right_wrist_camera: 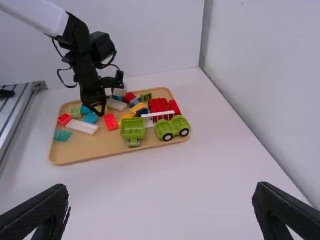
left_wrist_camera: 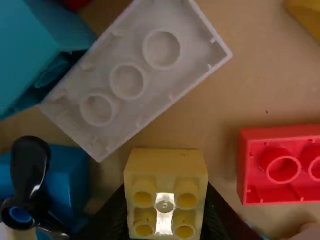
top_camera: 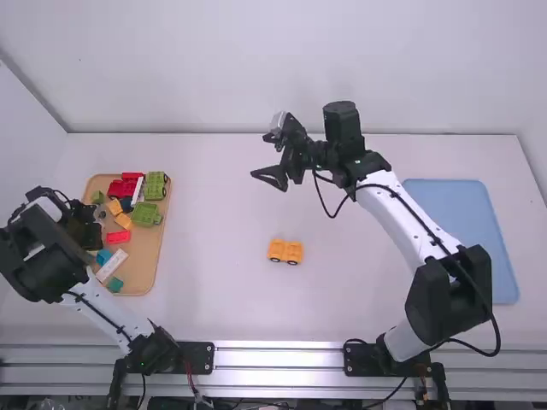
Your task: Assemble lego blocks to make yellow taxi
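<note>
In the high view my left gripper (top_camera: 87, 229) is low over the left part of the wooden tray (top_camera: 147, 272). The left wrist view has a pale yellow two-by-two block (left_wrist_camera: 165, 192) pinched between the fingers of my left gripper (left_wrist_camera: 165, 215), its studded face toward the camera. An orange-yellow wheeled piece (top_camera: 285, 251) stands on the middle of the table. My right gripper (top_camera: 270, 152) is beyond it, above the far part of the table, open with nothing between its fingers. In the right wrist view, my right gripper (right_wrist_camera: 160, 210) has its fingers wide apart.
Beside the held block lie a white block (left_wrist_camera: 135, 75), a red block (left_wrist_camera: 280, 165) and blue pieces (left_wrist_camera: 75, 175). Green vehicle pieces (right_wrist_camera: 172, 128) and a white fence piece (right_wrist_camera: 157, 116) are on the tray. A blue tray (top_camera: 466, 231) lies at the right.
</note>
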Controlling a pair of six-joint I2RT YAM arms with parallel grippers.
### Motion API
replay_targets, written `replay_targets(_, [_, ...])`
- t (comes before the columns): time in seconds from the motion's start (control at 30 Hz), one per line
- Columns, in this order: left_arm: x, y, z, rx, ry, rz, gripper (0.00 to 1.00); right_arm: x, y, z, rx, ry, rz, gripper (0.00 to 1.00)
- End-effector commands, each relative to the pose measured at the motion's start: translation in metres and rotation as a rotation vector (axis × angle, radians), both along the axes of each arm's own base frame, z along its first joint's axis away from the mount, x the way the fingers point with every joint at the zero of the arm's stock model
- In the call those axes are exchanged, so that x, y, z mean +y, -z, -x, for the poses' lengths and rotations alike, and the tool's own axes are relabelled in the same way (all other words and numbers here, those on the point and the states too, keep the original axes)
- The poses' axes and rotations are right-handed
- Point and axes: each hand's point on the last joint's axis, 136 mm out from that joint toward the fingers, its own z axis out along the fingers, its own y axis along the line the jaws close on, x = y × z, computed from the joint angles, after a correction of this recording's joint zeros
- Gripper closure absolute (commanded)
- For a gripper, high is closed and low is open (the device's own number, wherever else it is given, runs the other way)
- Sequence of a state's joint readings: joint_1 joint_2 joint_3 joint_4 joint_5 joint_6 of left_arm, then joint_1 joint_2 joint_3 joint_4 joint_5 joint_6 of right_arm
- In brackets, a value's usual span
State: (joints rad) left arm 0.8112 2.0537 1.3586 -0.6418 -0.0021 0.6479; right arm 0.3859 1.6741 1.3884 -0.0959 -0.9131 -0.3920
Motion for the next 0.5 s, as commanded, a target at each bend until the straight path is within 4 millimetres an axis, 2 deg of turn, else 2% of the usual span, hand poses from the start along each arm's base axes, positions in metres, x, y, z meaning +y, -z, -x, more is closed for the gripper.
replay_targets(0.0, [0.005,-0.007,-0.01,-0.033,-0.111,-0.001,0.79,-0.004,-0.007,-0.008,-0.012,0.012,-0.01,0.02])
replay_targets(0.13, [0.003,-0.029,-0.013,-0.059,-0.158,0.01,0.77,-0.014,-0.008,-0.014,0.01,0.037,-0.02,0.02])
replay_targets(0.17, [0.003,-0.029,-0.013,-0.059,-0.158,0.01,0.77,-0.014,-0.008,-0.014,0.01,0.037,-0.02,0.02])
replay_targets(0.2, [-0.001,-0.04,-0.017,-0.078,-0.147,0.02,0.81,-0.016,-0.009,-0.013,0.015,0.025,-0.03,0.02])
replay_targets(0.33, [-0.025,-0.067,-0.032,-0.132,-0.029,0.037,0.89,-0.022,-0.013,-0.01,0.023,-0.006,-0.055,0.02])
replay_targets(0.4, [-0.042,-0.082,-0.044,-0.164,0.026,0.031,0.89,-0.027,-0.015,-0.011,0.03,-0.011,-0.065,0.02])
replay_targets(0.47, [-0.071,-0.092,-0.058,-0.184,0.147,0.049,0.89,-0.032,-0.014,-0.013,0.035,-0.004,-0.067,0.02])
